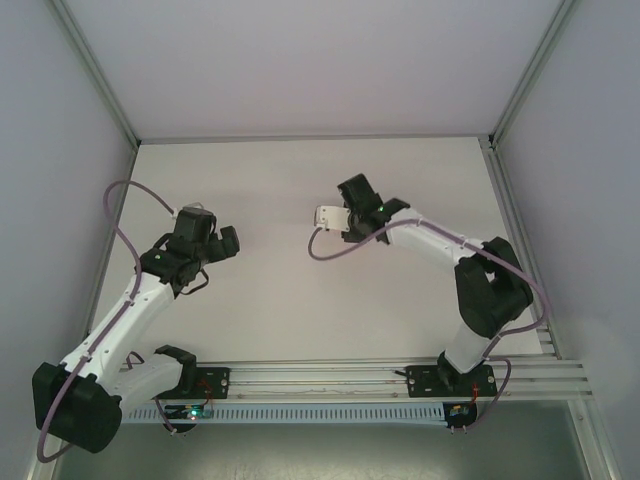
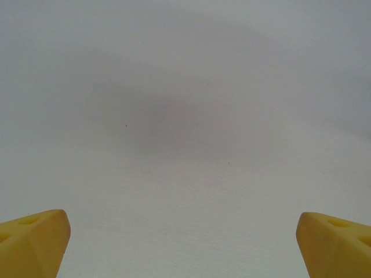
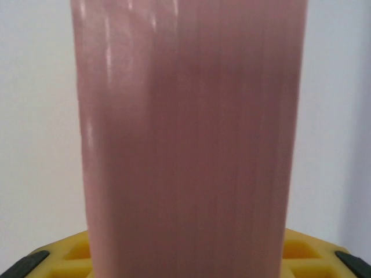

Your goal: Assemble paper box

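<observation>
**Pink card fills the right pincer's view, left pincer spread wide over the table**

Over to the right pincer [image 3: 185, 259] first. Its wrist camera looks straight at the paper box [image 3: 191, 133], a broad, plain pink face of card standing upright directly ahead of the pincer. It rises from between the yellow fingers [image 3: 58, 259] and runs out past the top of the view. A bit of yellow peeks out at the bottom on each side of the card, one piece to its left and one to its right. The card lies across the middle and covers the fingers' inner edges. That's the catch: the card hides the contact line, so I cannot tell whether the fingers are pressed onto it or merely standing either side. A pale background shows on both flanks of the card.

Now the left pincer [image 2: 184, 240], and it is spread wide apart, no doubt about it. Its two yellow fingertips [image 2: 35, 246] sit at the far bottom corners of its own view. The bare white table [image 2: 185, 116] lies ahead of and between them, carrying a soft shadow.

From above, the left pincer hovers left of centre. The right pincer is right of centre and a little farther from the bases. The two are well apart, both over the white table.
</observation>
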Robot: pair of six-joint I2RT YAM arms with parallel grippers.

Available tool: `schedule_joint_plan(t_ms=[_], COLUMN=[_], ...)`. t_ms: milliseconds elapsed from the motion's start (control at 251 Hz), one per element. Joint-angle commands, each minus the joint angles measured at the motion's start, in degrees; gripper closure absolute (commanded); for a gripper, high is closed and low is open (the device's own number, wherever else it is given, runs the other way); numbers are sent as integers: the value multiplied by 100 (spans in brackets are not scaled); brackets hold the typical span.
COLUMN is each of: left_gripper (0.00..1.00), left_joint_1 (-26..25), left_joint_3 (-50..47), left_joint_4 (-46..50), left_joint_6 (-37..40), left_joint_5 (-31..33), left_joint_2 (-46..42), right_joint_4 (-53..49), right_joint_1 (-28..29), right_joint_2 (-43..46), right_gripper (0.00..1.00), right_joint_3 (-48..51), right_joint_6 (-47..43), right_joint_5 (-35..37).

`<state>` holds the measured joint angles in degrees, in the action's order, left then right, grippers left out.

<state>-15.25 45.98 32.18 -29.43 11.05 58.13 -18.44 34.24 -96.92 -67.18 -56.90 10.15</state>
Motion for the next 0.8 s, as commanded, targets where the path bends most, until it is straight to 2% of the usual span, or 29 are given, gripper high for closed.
schedule_joint_plan(t_ms=[0,144,271,299,343,375,431,551,643,678,794], left_gripper=[0,0,0,0,0,0,0,0,0,0,0], left_joint_1=[97,94,93,93,95,92,93,99,96,92,97], left_joint_3=[-105,-89,-101,-110,-131,-131,-133,-146,-163,-171,-241], left_joint_4=[-151,-117,-90,-91,-98,-98,-90,-115,-180,-231,-479], left_joint_6=[-148,-160,-159,-159,-161,-160,-133,-90,-57,-45,47], left_joint_5=[150,130,124,122,114,107,113,163,185,203,315], left_joint_2=[-102,-58,-76,-78,-85,-82,-89,-74,-73,-70,-61], right_joint_4=[2028,2301,2071,1962,1669,1489,1156,718,565,520,739], right_joint_1=[364,779,1146,1215,1284,1338,1420,1642,1600,1556,1226], right_joint_2=[-43,-262,-201,-132,27,157,405,1067,1739,2054,3157], right_gripper=[75,74,65,58,38,31,22,13,7,2,2], right_joint_3=[691,1155,1539,1626,1739,1813,1936,2167,2315,2380,2619], right_joint_6=[12,114,424,563,814,1010,1296,1639,1914,1975,2311], right_joint_5=[1327,1651,2015,2012,1865,1772,1627,1485,902,564,-441])
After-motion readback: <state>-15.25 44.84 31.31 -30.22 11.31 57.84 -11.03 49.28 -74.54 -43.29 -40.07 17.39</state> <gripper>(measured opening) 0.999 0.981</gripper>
